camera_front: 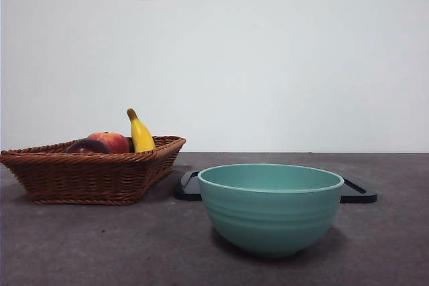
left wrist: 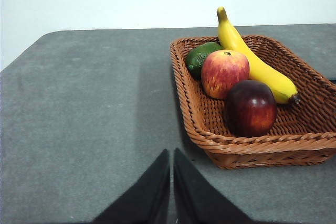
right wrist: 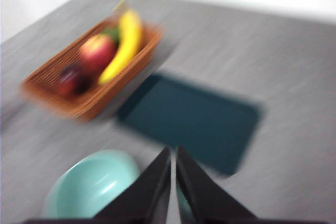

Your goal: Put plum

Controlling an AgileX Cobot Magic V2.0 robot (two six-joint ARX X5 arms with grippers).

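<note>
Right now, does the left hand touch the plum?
Apart. The left wrist view shows the left hand over bare table, outside the basket holding the plum.

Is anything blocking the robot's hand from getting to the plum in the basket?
Nothing visible does. The plum lies uncovered at the near end of the wicker basket, beside the red-orange fruit and the banana. The left gripper, fingers shut, hangs over bare table outside the basket; only the low rim lies between them.

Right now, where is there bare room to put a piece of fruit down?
The green bowl is bare inside, and so is the dark tray behind it. Open tabletop lies beside the basket. The basket is crowded: plum, apple, banana, green fruit.
</note>
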